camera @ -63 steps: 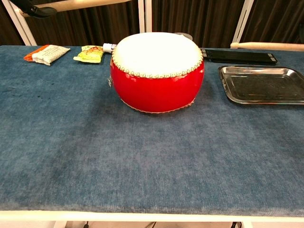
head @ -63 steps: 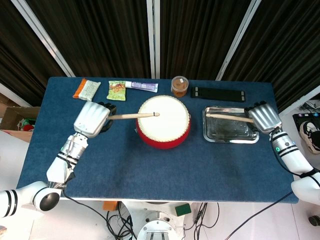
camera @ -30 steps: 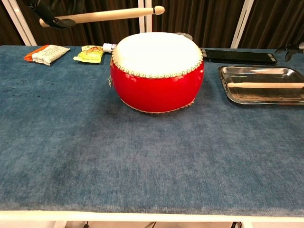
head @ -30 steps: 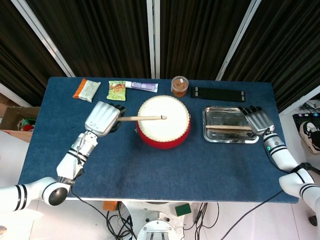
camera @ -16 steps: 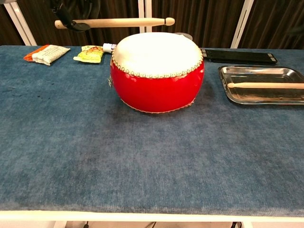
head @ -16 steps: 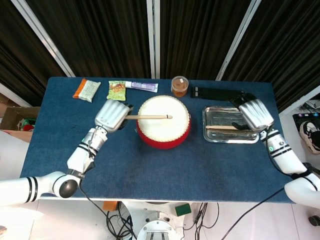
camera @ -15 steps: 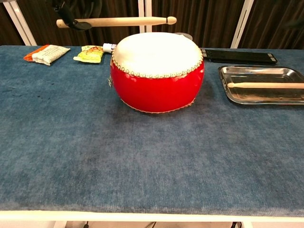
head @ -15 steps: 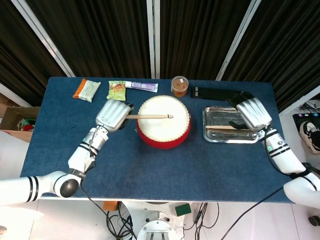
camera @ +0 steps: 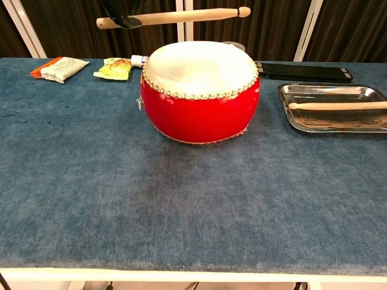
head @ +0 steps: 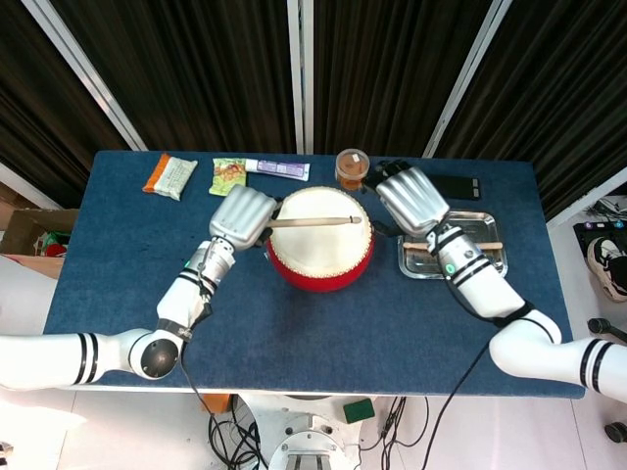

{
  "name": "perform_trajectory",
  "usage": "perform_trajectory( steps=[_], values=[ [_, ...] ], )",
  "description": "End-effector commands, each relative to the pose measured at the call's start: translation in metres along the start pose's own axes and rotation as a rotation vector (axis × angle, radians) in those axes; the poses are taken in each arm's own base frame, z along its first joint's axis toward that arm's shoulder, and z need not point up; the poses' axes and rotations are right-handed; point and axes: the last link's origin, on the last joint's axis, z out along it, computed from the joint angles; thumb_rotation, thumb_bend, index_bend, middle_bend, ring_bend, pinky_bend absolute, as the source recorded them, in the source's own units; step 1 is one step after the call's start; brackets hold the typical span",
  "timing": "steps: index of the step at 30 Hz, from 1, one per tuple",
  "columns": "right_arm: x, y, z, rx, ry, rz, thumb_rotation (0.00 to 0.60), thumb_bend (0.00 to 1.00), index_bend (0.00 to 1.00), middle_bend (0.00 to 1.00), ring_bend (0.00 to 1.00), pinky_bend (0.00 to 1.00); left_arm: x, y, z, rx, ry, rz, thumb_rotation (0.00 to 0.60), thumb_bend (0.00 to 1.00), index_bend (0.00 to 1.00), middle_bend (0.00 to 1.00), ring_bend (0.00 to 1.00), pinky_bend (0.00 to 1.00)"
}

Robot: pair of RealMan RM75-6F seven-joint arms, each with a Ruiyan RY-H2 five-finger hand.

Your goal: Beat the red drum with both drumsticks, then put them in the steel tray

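Observation:
The red drum (head: pixel 321 243) with its white skin stands mid-table. My left hand (head: pixel 243 215) grips one drumstick (head: pixel 315 222) by its butt and holds it level above the skin, tip pointing right. In the chest view that drumstick (camera: pixel 175 16) hovers clear over the drum (camera: pixel 199 96). The second drumstick (camera: pixel 335 105) lies loose in the steel tray (camera: pixel 287 115). My right hand (head: pixel 411 199) is raised between the drum and the steel tray (head: pixel 485 230), holding nothing, fingers spread toward the back.
Along the back edge lie an orange-and-white packet (head: pixel 170 176), a green snack bag (head: pixel 228 177), a tube (head: pixel 279 169), a brown jar (head: pixel 352 168) and a black bar (camera: pixel 302 71). Dark curtains hang behind the table.
My left hand has carried its drumstick rightward over the drum. My right hand laid its stick in the tray, let go, then rose and swung left toward the drum.

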Motion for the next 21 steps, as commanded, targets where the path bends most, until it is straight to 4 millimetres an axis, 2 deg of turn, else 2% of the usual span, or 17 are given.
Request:
perform_trajectory(
  steps=[1,10,21],
  values=[
    [-0.006,-0.03,0.015,0.037,-0.037,0.004,0.6,0.24,0.41,0.45,0.22,0.32,0.001,0.001,0.002,0.006,-0.002,0.004,0.6,0.57,0.65,0.66,0.62,0.8],
    [-0.021,-0.054,0.037,0.028,-0.07,-0.028,0.6,0.29,0.44,0.46,0.23,0.32,0.004,0.007,0.002,0.007,-0.005,0.01,0.6,0.57,0.64,0.66,0.62,0.8],
    [-0.026,-0.067,0.047,0.034,-0.057,-0.044,0.6,0.32,0.49,0.49,0.27,0.33,0.004,0.009,0.0,0.009,-0.005,0.02,0.6,0.57,0.64,0.66,0.62,0.8]
  ],
)
